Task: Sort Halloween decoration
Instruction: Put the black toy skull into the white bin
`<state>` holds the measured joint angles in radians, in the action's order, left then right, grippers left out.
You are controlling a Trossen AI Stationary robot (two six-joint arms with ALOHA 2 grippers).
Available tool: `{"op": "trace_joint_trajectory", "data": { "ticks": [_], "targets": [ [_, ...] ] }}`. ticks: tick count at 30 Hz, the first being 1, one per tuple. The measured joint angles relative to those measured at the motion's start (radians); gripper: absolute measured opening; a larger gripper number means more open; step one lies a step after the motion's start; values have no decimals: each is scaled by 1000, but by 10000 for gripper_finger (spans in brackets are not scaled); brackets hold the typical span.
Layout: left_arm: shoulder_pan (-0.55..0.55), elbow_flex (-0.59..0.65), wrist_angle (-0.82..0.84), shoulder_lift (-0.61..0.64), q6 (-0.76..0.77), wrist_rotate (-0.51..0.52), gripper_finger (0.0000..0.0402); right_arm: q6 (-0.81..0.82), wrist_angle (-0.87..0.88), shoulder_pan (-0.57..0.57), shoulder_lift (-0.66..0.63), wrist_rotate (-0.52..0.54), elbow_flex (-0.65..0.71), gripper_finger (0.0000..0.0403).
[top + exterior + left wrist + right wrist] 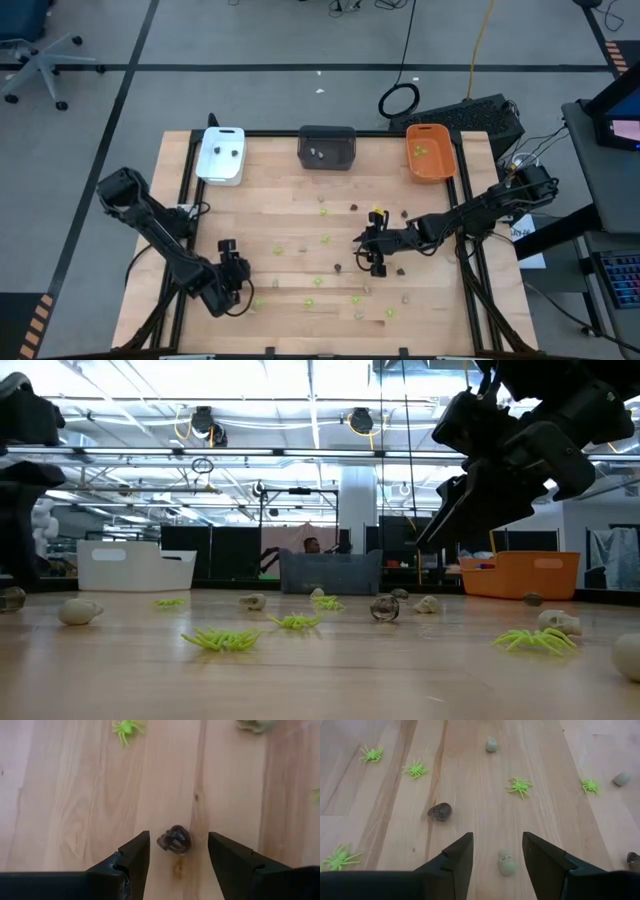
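Small decoration pieces lie scattered on the wooden table (300,300): lime green spiders (519,786), pale skulls (491,744) and dark brown-black pieces (440,812). My left gripper (178,837) is open near the table's near-left part (230,265). Its fingers stand on either side of one dark piece (175,840) that rests on the wood, with a gap on each side. My right gripper (497,840) is open right of the table's middle (372,252), raised above the table (470,500). A pale skull (507,863) lies on the table below and between its fingers.
Three trays stand along the far edge: white (221,157), dark grey (327,148) with pieces in it, orange (430,153) with green pieces. More spiders (222,640) and skulls (78,611) lie across the table's middle and near part.
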<state>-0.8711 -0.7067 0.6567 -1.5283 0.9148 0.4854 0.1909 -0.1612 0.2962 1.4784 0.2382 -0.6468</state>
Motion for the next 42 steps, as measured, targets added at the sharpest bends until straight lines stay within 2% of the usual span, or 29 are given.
{"op": "trace_joint_trajectory", "data": {
  "ticks": [3, 9, 11, 17, 28, 42],
  "targets": [
    [0, 0, 0, -31, 51, -1, 195, 0, 0, 0, 0, 0, 0, 155],
    [-2, -5, -4, -71, 260, 6, 195, 5, 0, 0, 0, 0, 0, 155],
    [-2, -5, -5, -73, 281, 14, 195, 5, 0, 0, 0, 0, 0, 155],
    [-2, -2, -32, -76, 204, 46, 179, 6, 0, 0, 0, 0, 0, 155],
    [2, -1, -30, -76, 178, 47, 56, 6, 0, 0, 0, 0, 0, 155],
    [1, -3, -27, -77, 143, 56, 62, 6, 0, 0, 0, 1, -1, 155]
  ]
}}
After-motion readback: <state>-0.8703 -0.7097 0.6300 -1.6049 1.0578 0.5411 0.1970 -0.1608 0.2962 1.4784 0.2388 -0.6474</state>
